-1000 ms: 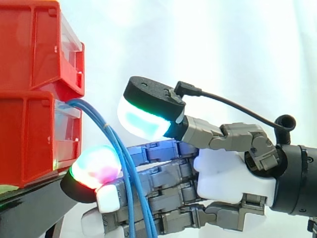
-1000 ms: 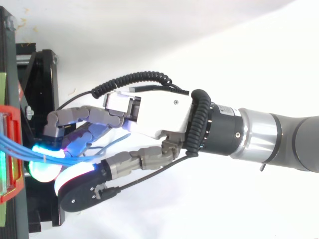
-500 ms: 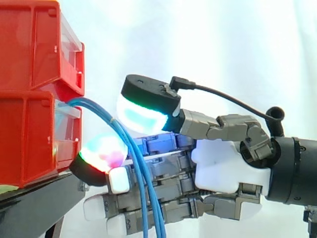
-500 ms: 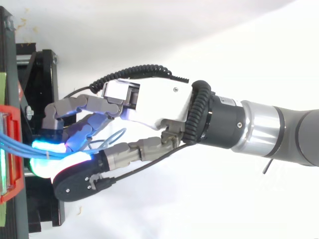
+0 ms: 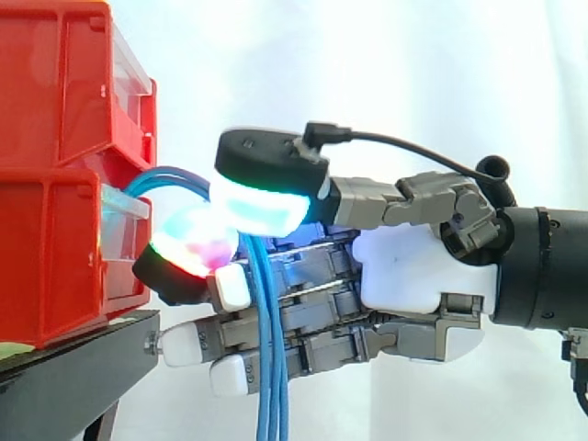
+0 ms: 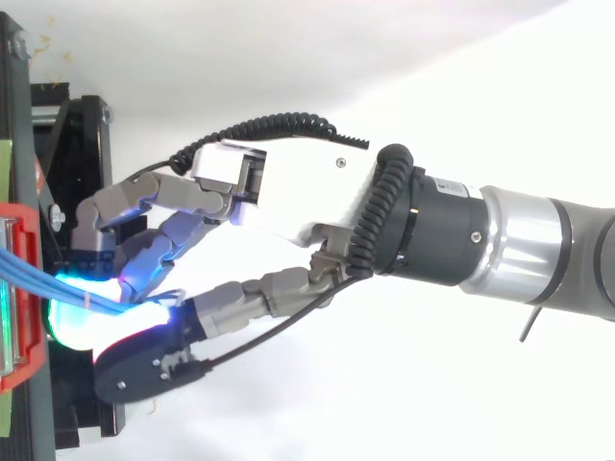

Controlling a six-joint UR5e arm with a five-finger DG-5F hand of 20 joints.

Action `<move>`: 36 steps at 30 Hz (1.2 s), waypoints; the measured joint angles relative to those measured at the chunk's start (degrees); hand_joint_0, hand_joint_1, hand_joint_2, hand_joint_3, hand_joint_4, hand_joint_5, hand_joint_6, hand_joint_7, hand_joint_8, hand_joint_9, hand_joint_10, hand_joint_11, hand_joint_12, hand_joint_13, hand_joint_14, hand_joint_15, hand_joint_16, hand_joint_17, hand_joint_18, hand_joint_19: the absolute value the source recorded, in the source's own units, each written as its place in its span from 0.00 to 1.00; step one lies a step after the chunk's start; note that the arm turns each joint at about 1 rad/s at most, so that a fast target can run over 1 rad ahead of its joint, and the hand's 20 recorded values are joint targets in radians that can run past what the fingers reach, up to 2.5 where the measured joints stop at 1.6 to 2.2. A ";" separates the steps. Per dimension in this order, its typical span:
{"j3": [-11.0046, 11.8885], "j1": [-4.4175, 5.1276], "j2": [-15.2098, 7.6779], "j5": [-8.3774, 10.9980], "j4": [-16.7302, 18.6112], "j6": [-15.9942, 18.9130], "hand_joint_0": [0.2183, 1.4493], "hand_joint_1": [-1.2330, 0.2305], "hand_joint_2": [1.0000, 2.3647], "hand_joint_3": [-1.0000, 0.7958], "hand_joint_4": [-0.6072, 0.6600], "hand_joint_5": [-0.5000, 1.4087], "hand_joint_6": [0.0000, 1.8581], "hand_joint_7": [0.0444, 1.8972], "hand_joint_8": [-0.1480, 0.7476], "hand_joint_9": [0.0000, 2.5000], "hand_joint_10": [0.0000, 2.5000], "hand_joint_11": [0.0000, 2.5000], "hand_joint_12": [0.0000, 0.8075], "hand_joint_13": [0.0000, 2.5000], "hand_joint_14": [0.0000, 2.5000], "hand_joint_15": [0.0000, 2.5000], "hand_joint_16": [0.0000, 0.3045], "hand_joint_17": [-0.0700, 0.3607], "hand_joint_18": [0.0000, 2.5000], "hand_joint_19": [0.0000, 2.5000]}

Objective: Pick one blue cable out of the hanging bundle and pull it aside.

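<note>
A bundle of thin blue cables (image 5: 268, 367) leaves the lower red bin (image 5: 55, 257), arches over and hangs straight down. My hand (image 5: 418, 276) reaches in from the right at bin height. Its thumb pad (image 5: 257, 202) presses down from above onto the arch, against a red-green glowing fingertip (image 5: 188, 248) below it, so the cables are pinched between them. The other fingers lie behind the hanging strands. From above, the cables (image 6: 48, 283) run from the bin's front (image 6: 24, 288) into the gap under the thumb of my hand (image 6: 298, 192). I cannot tell how many strands are pinched.
Two red bins are stacked at the left, the upper one (image 5: 64, 83) overhanging the cable's exit. The black stand (image 5: 73, 377) carries them and its frame (image 6: 82, 144) lies close to my fingertips. A white curtain is behind, with free room to the right and below.
The thumb has come down onto the cables and closed against the glowing fingertip. The hand rose slightly and shifted left, and the hanging strands now drop more vertically.
</note>
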 measured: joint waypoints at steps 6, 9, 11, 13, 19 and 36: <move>0.59 -0.11 0.14 0.00 -2.97 0.25 0.18 0.46 0.00 0.28 0.64 0.20 0.47 0.55 0.57 0.40 0.00 0.29 0.48 0.32 0.01 0.17 0.19 0.46 0.33 0.16; 0.67 -0.22 0.14 -0.02 -3.51 0.31 0.23 0.50 0.00 0.28 0.63 0.20 0.46 0.53 0.56 0.41 0.01 0.29 0.46 0.33 0.01 0.18 0.17 0.44 0.32 0.17; 0.69 -0.31 0.15 -0.01 -3.70 0.33 0.28 0.49 0.00 0.28 0.62 0.20 0.46 0.54 0.54 0.41 0.01 0.29 0.43 0.33 0.01 0.19 0.16 0.42 0.31 0.19; 0.69 -0.36 0.16 0.00 -3.78 0.33 0.30 0.45 0.00 0.31 0.61 0.20 0.46 0.56 0.54 0.41 0.01 0.30 0.42 0.33 0.01 0.19 0.16 0.41 0.31 0.19; 0.81 -0.48 0.54 0.00 -4.05 0.27 0.30 0.35 0.01 0.44 0.61 0.19 0.47 0.59 0.54 0.40 0.01 0.31 0.43 0.34 0.01 0.19 0.16 0.42 0.33 0.19; 0.92 -0.94 2.33 -0.11 -8.87 0.41 0.31 0.30 0.00 0.28 0.68 0.17 0.50 0.53 0.54 0.37 0.01 0.35 0.43 0.33 0.01 0.19 0.16 0.42 0.35 0.16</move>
